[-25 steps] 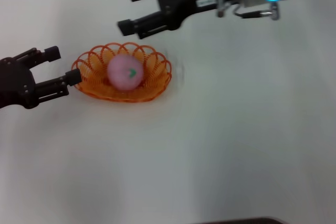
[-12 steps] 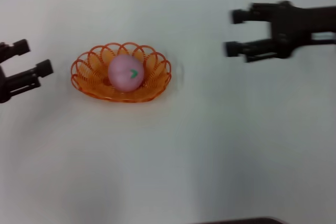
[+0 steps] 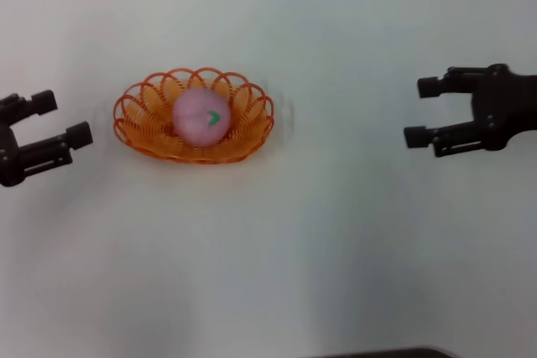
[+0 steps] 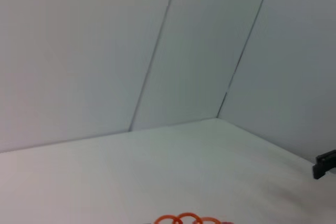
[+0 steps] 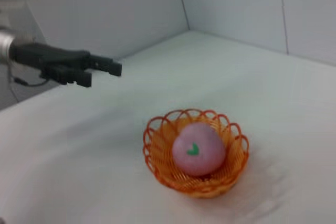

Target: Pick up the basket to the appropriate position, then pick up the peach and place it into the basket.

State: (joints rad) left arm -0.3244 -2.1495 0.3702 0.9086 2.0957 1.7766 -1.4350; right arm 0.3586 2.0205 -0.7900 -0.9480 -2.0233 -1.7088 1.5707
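The orange wire basket (image 3: 243,136) stands on the white table, left of centre, with the pale-pink peach (image 3: 201,116) lying inside it, green mark up. The right wrist view shows the basket (image 5: 157,158) and the peach (image 5: 198,149) too. My left gripper (image 3: 63,120) is open and empty, a short way left of the basket; it also shows in the right wrist view (image 5: 102,74). My right gripper (image 3: 418,111) is open and empty, far to the right of the basket. The left wrist view shows only the basket's rim (image 4: 184,219).
The white table (image 3: 319,241) is bare around the basket. Pale walls meet in a corner behind it (image 4: 223,103).
My right gripper has moved from above the basket's far side out to the right, open and empty. My left gripper has drawn back to the left, away from the basket's rim.
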